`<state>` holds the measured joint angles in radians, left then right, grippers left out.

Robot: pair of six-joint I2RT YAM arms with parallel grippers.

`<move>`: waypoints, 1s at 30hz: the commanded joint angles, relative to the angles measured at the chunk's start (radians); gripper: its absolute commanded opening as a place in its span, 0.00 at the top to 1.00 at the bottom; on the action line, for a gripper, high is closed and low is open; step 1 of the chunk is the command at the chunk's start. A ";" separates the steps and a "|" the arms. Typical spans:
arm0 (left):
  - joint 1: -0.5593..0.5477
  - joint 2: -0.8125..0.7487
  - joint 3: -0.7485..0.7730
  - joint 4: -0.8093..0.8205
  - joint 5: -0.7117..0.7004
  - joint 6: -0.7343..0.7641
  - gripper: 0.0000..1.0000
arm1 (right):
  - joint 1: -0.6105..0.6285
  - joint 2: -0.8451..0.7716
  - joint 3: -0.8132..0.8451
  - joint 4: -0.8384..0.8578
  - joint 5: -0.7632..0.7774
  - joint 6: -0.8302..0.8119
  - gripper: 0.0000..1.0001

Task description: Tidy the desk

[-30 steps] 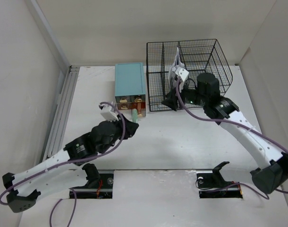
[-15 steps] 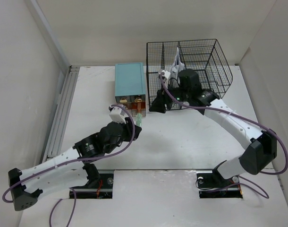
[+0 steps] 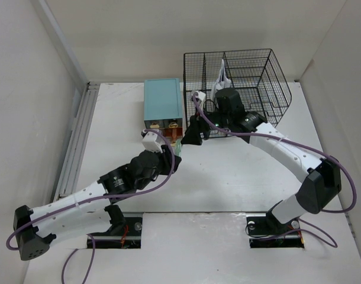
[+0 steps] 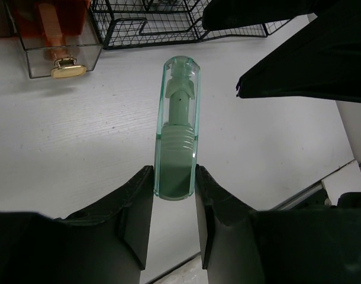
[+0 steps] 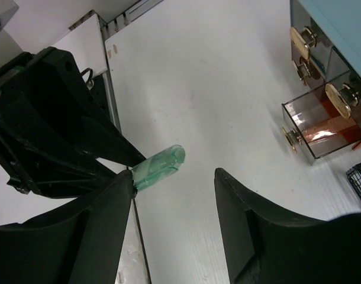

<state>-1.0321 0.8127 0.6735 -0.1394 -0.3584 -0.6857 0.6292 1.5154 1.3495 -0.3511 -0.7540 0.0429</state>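
On the white desk [image 3: 239, 171] my left gripper [image 3: 172, 157] is shut on the lower end of a translucent green tube [image 4: 179, 118], which sticks out ahead of the fingers [image 4: 139, 201] well above the surface. The tube [image 3: 177, 148] points toward the teal-topped drawer box [image 3: 163, 100]. My right gripper [image 3: 191, 136] hovers just beyond the tube's tip, open and holding nothing. In the right wrist view the green tube [image 5: 160, 167] shows beside the left finger, ahead of the open right gripper [image 5: 174, 177].
One clear drawer [image 4: 62, 41] of the box is pulled out, with an orange item inside and a gold knob [image 4: 67, 70]. The black wire-mesh rack [image 3: 245, 77] stands at the back right with papers [image 3: 221, 76] in it. A grey rail [image 3: 74, 142] runs along the desk's left edge.
My right arm has swung left from the rack to the front of the drawer box, its jaws widening. The left arm has lowered the green tube slightly.
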 commanded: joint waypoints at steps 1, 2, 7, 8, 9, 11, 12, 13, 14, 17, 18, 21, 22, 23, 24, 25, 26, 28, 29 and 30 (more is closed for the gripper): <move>0.003 0.003 0.024 0.066 -0.001 0.031 1.00 | 0.010 -0.011 0.020 0.050 -0.030 0.020 0.37; 0.003 0.012 0.024 0.066 -0.001 0.031 1.00 | 0.010 -0.001 0.020 0.050 -0.030 0.020 0.37; 0.003 0.023 0.044 0.077 -0.001 0.052 1.00 | 0.010 0.008 0.011 0.069 -0.030 0.031 0.37; 0.003 0.023 0.044 0.077 0.009 0.052 1.00 | 0.010 0.008 0.011 0.069 -0.030 0.040 0.37; 0.003 0.023 0.054 0.087 0.009 0.052 1.00 | 0.010 0.008 0.011 0.069 -0.030 0.040 0.37; 0.003 0.023 0.054 0.087 0.009 0.052 1.00 | 0.020 0.019 0.011 0.069 -0.030 0.040 0.37; 0.003 0.023 0.054 0.087 0.009 0.052 1.00 | 0.020 0.019 0.011 0.069 -0.030 0.040 0.37; 0.003 0.023 0.054 0.087 0.009 0.052 1.00 | 0.020 0.019 0.011 0.069 -0.030 0.040 0.37; 0.003 0.023 0.054 0.087 0.009 0.052 1.00 | 0.020 0.019 0.002 0.069 -0.021 0.040 0.37; 0.003 0.014 0.054 0.087 0.009 0.052 1.00 | 0.020 0.028 0.002 0.078 -0.021 0.040 0.37; 0.003 0.014 0.054 0.087 0.009 0.052 1.00 | 0.020 0.028 0.002 0.078 -0.021 0.049 0.37; 0.003 0.014 0.054 0.096 0.009 0.052 1.00 | 0.020 0.037 0.002 0.078 -0.021 0.049 0.37; 0.003 0.014 0.054 0.096 0.009 0.052 1.00 | 0.020 0.037 0.002 0.087 -0.021 0.060 0.37; 0.003 0.014 0.054 0.107 0.009 0.061 1.00 | 0.020 0.046 0.002 0.087 -0.030 0.060 0.37; 0.003 0.014 0.054 0.107 0.009 0.061 1.00 | 0.020 0.046 -0.007 0.087 -0.030 0.060 0.37; 0.003 0.014 0.054 0.118 0.009 0.061 1.00 | 0.020 0.046 -0.007 0.087 -0.042 0.069 0.37; 0.003 0.014 0.054 0.118 0.009 0.061 1.00 | 0.020 0.055 -0.007 0.087 -0.042 0.069 0.37; 0.003 0.023 0.044 0.145 0.009 0.061 1.00 | 0.020 0.064 -0.007 0.099 -0.076 0.080 0.37; 0.003 0.023 0.044 0.155 0.009 0.061 1.00 | 0.020 0.065 -0.007 0.100 -0.085 0.080 0.38; 0.003 0.035 0.044 0.167 0.009 0.061 1.00 | 0.020 0.065 -0.007 0.100 -0.094 0.089 0.40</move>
<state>-1.0321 0.8429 0.6811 -0.0608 -0.3481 -0.6422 0.6376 1.5768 1.3418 -0.3206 -0.7895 0.1066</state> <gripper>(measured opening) 0.276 0.611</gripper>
